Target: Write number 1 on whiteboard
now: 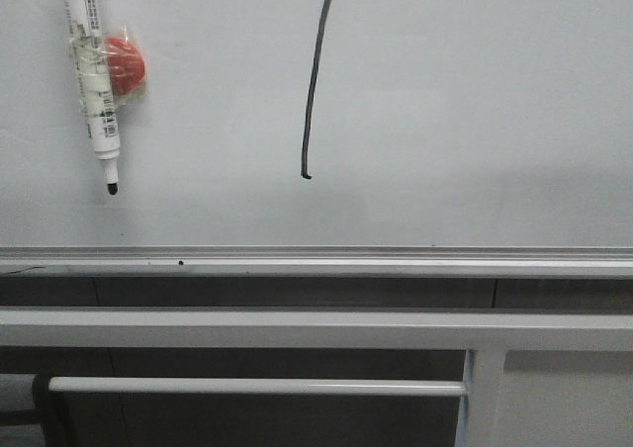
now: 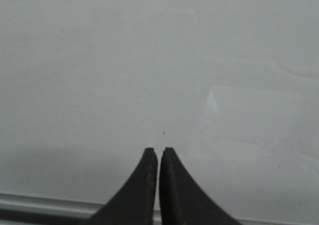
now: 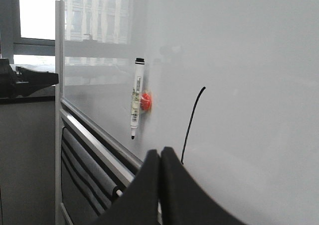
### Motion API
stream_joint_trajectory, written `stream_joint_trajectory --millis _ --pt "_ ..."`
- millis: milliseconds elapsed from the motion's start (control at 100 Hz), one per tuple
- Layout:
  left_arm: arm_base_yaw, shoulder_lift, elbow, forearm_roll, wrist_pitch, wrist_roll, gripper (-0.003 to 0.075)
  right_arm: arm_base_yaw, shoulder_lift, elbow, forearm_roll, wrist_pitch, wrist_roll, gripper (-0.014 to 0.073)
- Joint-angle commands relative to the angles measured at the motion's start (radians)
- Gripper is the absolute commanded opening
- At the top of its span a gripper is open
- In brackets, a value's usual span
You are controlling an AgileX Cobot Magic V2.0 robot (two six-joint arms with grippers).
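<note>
- Judging by the front view, the number 1 [image 1: 314, 81] is already drawn: a thin black, nearly upright stroke on the whiteboard [image 1: 475, 101], curving a little and ending in a tiny hook well above the silver rail [image 1: 316, 261].
- My right claw [image 3: 160, 155] has its fingers pressed together with nothing between them; it sits well back from the stroke and the board.
- My left claw [image 2: 158, 153] is likewise closed and empty, facing a bare patch of board above the rail.
- The marker [image 1: 94, 71] hangs tip-down on the board beside a red disc [image 1: 126, 66], well to the left of the stroke; neither claw touches it.
- Nothing remains to be done, I judge: each claw is already clear of the glossy surface, so no finger smears the fresh ink.
- There is no risk of brushing the hook at the stroke's foot with my right claw.
</note>
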Motion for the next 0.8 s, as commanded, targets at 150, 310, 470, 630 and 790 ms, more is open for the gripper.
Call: stream_joint_trajectory --millis 150,310,470,630,790 --pt "0.002 -0.024 0.005 0.019 0.164 -0.015 -0.0020 -0.004 -0.004 -0.025 0.002 -0.052 -0.008 -0.0063" --pt "0.002 -0.024 0.005 -0.009 0.197 -0.015 -0.0020 -0.004 -0.004 -0.025 0.002 -0.052 -0.008 -0.0063" --pt "0.002 -0.024 0.005 -0.009 0.162 -0.015 -0.0020 -0.004 -0.004 -0.025 0.002 -0.052 -0.008 -0.0063" --pt "-0.008 -0.024 0.005 -0.011 0.084 -0.011 -0.0020 -0.004 -0.004 -0.025 0.002 -0.052 -0.008 -0.0063" --pt "-0.041 -0.024 0.005 -0.025 0.125 0.046 -0.0020 -0.004 -0.004 -0.025 0.002 -0.052 -0.008 -0.0063"
